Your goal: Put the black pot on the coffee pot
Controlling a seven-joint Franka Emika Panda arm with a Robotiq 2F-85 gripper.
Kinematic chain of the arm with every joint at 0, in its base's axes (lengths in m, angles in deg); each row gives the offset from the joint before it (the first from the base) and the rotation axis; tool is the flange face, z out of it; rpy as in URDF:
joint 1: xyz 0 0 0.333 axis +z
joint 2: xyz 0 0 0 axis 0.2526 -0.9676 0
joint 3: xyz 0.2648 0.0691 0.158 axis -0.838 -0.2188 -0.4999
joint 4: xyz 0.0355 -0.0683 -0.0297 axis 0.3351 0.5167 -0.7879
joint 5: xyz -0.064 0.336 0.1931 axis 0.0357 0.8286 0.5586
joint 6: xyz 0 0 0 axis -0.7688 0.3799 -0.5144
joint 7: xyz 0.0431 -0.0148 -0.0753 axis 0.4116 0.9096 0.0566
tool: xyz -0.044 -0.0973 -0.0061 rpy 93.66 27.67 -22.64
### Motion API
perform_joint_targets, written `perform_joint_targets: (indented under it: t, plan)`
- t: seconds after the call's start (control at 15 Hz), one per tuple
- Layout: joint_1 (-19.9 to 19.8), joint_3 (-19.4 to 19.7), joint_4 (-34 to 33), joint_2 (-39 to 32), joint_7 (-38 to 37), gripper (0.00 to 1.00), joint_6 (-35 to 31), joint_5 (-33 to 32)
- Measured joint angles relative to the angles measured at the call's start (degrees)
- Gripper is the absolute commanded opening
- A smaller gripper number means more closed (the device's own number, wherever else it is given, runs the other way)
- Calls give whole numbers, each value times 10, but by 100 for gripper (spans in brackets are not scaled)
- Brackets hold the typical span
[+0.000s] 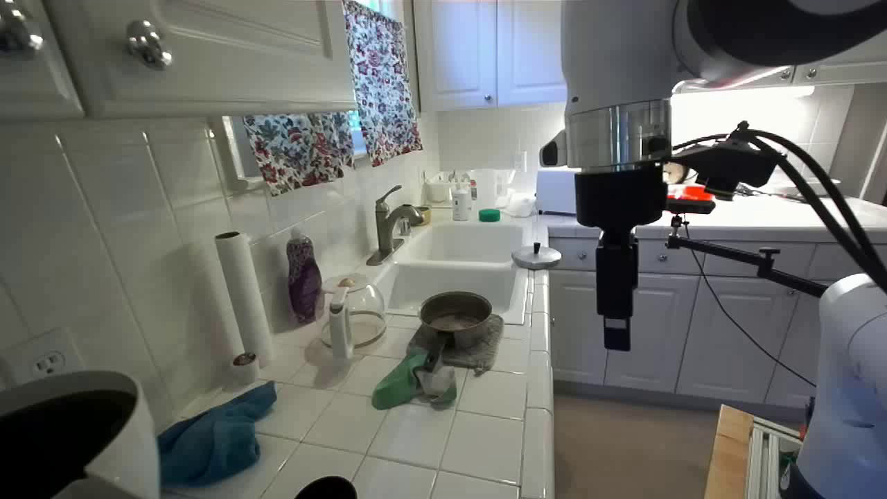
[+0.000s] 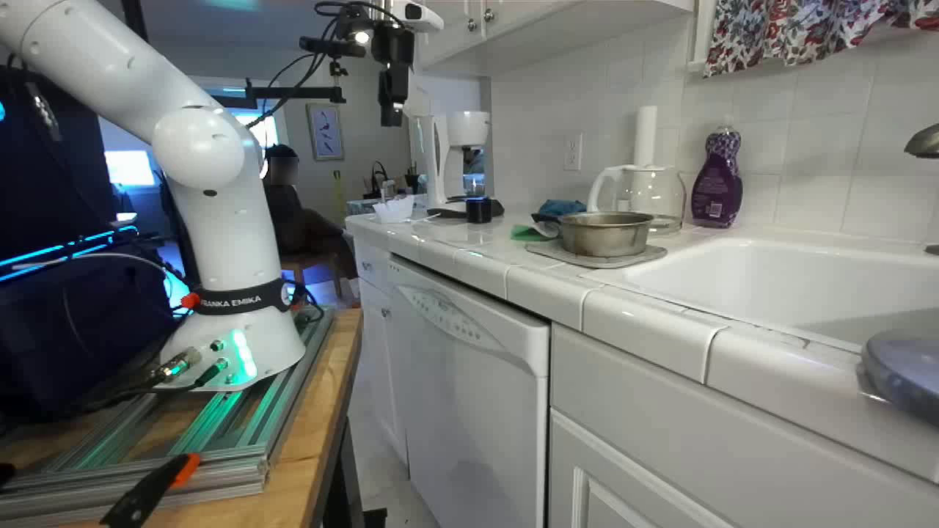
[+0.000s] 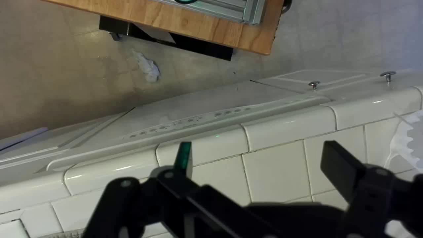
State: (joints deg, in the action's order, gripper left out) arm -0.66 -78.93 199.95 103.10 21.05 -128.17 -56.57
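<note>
The black pot (image 1: pixel 327 488) is a small black round vessel on the tiled counter, cut off by the lower edge in an exterior view. It also stands in front of the coffee maker in an exterior view (image 2: pixel 479 210). The coffee pot (image 1: pixel 364 305) is a clear glass carafe with a white handle, upright by the back wall near the sink; it shows too in an exterior view (image 2: pixel 651 194). My gripper (image 3: pixel 258 153) is open and empty, high above the counter's front edge, apart from both; it shows in both exterior views (image 1: pixel 617 339) (image 2: pixel 392 116). The wrist view shows neither vessel.
A grey metal pot (image 2: pixel 605 235) sits on a mat by the sink, its handle over a green cloth (image 1: pixel 395 384). A purple bottle (image 1: pixel 303 281), white tube (image 1: pixel 246 298), blue cloth (image 1: pixel 215 436) and white coffee maker (image 2: pixel 469 128) stand along the wall. Paper filters (image 2: pixel 395 210) lie near the edge.
</note>
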Motion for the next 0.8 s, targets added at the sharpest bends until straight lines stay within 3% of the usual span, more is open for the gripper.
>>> perform_joint_targets:
  t: [0.6,0.8]
  plan:
    - [-4,-2,0,0,0,100,-6,0]
    - [-15,-15,5,-12,-14,100,-68,0]
